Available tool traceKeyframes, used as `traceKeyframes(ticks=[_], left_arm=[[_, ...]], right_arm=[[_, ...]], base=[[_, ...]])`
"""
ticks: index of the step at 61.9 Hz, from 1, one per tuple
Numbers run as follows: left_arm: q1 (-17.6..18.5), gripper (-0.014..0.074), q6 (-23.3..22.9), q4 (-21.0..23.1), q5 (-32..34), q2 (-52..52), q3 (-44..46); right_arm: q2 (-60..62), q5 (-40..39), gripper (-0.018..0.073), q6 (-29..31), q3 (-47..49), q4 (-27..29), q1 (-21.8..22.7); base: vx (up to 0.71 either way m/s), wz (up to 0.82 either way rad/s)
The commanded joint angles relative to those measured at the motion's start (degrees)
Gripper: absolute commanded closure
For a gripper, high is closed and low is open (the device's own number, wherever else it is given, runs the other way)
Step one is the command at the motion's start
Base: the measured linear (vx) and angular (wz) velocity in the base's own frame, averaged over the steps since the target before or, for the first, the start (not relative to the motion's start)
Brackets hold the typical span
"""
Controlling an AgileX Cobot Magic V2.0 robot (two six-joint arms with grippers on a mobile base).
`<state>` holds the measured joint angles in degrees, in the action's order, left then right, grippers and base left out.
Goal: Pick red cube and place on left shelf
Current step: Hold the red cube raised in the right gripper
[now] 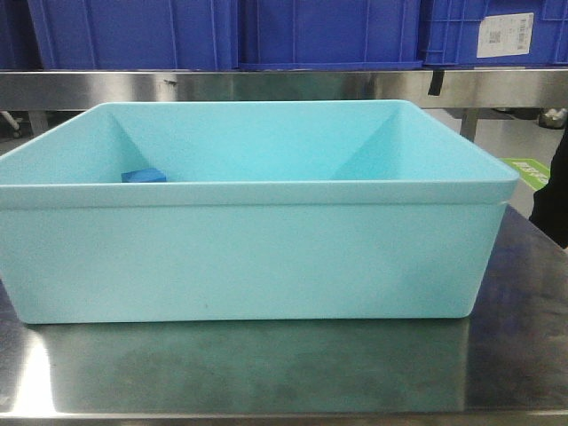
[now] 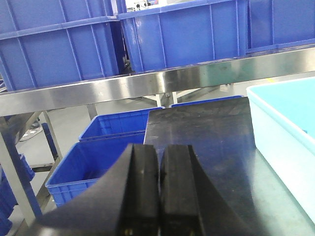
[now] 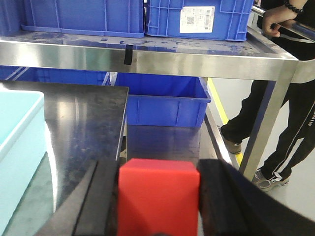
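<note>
Right gripper (image 3: 158, 206) is clamped on the red cube (image 3: 157, 189), by the bench's right edge. Left gripper (image 2: 158, 189) is pressed together, empty. The left shelf (image 3: 197, 61) rail is dead ahead past the bench's far edge, above cube height, so I'd lift, then reach. Front view misses the cube: only the teal tub (image 1: 266, 257) and a blue block (image 1: 144, 176).

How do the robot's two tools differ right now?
The left tool is shut on nothing, closed tight; the right tool grips a red cube. The left tool has the pale bin on its right; the right tool has it on its left. Both are black and face the shelf of blue crates.
</note>
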<state>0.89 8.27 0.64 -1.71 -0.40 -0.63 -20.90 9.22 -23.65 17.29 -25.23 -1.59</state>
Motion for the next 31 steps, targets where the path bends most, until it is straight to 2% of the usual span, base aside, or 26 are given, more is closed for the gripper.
traceKeyframes(ticks=[1,31], left_arm=[[0.3,0.0491,0.0,0.3,5.2,0.2,-1.3],[0.3,0.0491,0.0,0.3,5.2,0.2,-1.3]], right_arm=[[-0.2,-4.5,0.0503,0.4,1.7,-1.2,0.4],[-0.2,-4.5,0.0503,0.4,1.7,-1.2,0.4]], base=[[0.00,0.00],[0.00,0.00]])
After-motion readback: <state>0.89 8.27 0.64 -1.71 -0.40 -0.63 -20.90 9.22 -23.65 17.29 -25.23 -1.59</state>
